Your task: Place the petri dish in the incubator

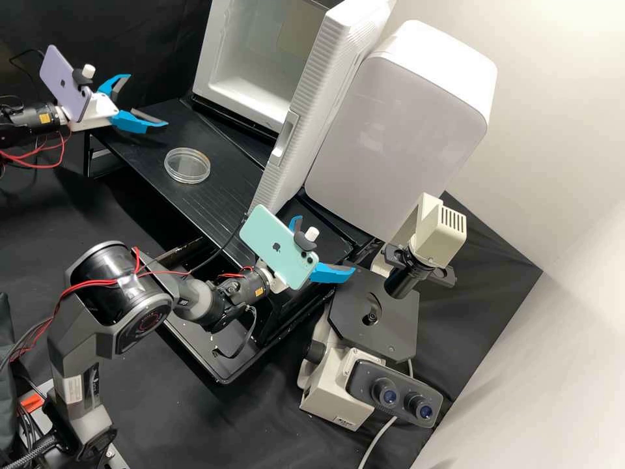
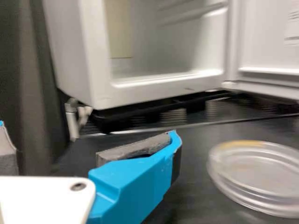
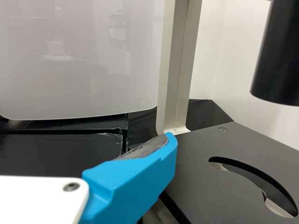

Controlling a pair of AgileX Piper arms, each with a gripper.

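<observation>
- Nearest, on the right, a microscope (image 1: 374, 365) stands on black cloth.
- Just behind it, the right gripper (image 1: 324, 246) hangs at the edge of the microscope's black stage (image 3: 233, 158), close to the open incubator door (image 1: 312, 104). Its fingers are spread and empty.
- Farther left, the petri dish (image 1: 187, 165) lies flat on the black bench (image 1: 215, 195), in front of the incubator.
- Left of the dish and apart from it, the left gripper (image 1: 144, 99) hovers with its fingers parted, holding nothing.
- Farthest back, the white incubator (image 1: 247, 65) stands with its chamber open.
</observation>
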